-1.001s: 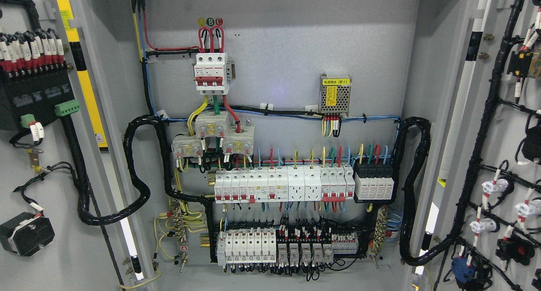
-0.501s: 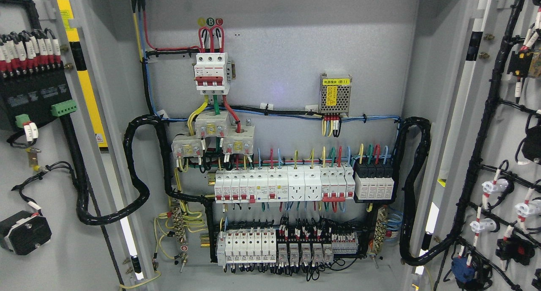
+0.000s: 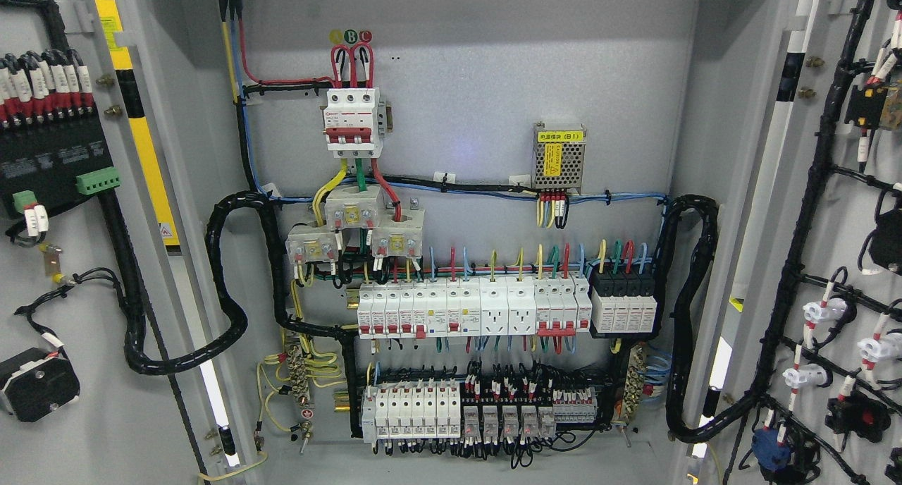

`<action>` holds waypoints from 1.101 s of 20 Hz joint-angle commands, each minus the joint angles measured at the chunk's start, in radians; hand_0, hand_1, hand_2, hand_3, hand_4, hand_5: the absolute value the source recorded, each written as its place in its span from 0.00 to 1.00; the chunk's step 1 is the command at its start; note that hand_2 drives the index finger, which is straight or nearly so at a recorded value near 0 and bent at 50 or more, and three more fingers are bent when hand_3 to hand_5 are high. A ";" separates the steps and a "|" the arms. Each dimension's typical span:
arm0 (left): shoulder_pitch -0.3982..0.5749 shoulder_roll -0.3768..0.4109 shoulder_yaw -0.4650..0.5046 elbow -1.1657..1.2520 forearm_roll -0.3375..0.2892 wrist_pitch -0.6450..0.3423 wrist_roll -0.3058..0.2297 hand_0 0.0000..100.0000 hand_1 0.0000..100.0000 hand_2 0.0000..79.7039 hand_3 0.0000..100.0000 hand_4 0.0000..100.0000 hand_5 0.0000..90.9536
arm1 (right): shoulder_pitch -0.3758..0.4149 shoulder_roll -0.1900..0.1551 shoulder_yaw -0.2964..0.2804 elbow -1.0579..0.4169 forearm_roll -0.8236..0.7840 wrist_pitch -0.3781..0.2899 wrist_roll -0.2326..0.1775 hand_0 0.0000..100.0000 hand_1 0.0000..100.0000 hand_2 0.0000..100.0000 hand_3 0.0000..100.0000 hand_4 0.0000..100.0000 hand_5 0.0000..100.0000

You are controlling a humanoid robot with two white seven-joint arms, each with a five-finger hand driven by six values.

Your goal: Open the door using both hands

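1. Hands: neither robot hand nor either arm shows in the head view, so whether the fingers are released, clenched or grasping anything cannot be told.
2. Landmark for all positions below: the red-and-white main breaker [image 3: 353, 120], mounted high on the grey back panel [image 3: 479, 83] of the cabinet.
3. Left door [image 3: 77, 273]: stands swung open, well to the left of the main breaker; its inner face shows. It carries a black terminal module [image 3: 49, 161] with green plugs, roughly level with the breaker, and a black boxy component [image 3: 35, 386] far below-left of it.
4. Right door [image 3: 838, 259]: also swung open, well to the right of the main breaker; inner face visible, with black wire looms and white, black and blue device backs mounted on it.
5. Black corrugated conduit [image 3: 225, 287]: loops from the left door into the cabinet, below-left of the main breaker. A second loop runs to the right door, far below-right of the breaker.
6. Three transformer blocks [image 3: 356, 228]: directly below the main breaker, fed by yellow, green and red wires.
7. Power supply module [image 3: 558, 157] with yellow label: right of the main breaker, slightly lower.
8. Upper breaker row [image 3: 493, 309]: below and right of the main breaker, white units with red toggles, black units at its right end.
9. Lower breaker and relay row [image 3: 479, 407]: further below the main breaker, near the cabinet floor.
10. Yellow-and-black striped strip [image 3: 144, 139]: left of the main breaker, seen through the gap beside the left door.
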 commanded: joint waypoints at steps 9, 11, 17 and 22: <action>-0.017 0.056 0.000 0.041 0.034 0.002 0.001 0.00 0.00 0.00 0.08 0.00 0.00 | -0.003 -0.007 0.019 -0.004 0.000 -0.004 0.002 0.21 0.13 0.00 0.00 0.00 0.00; -0.017 0.056 0.003 0.044 0.034 0.008 0.001 0.00 0.00 0.00 0.08 0.00 0.00 | -0.005 -0.008 0.026 -0.004 0.000 -0.004 0.002 0.21 0.12 0.00 0.00 0.00 0.00; -0.016 0.056 -0.023 0.021 0.038 0.006 0.001 0.00 0.00 0.00 0.08 0.00 0.00 | -0.005 -0.008 0.033 -0.004 0.001 -0.004 0.002 0.21 0.12 0.00 0.00 0.00 0.00; -0.002 0.070 -0.085 -0.081 0.036 0.005 0.003 0.00 0.00 0.00 0.08 0.00 0.00 | -0.008 -0.010 0.052 -0.004 0.001 -0.004 0.002 0.21 0.12 0.00 0.00 0.00 0.00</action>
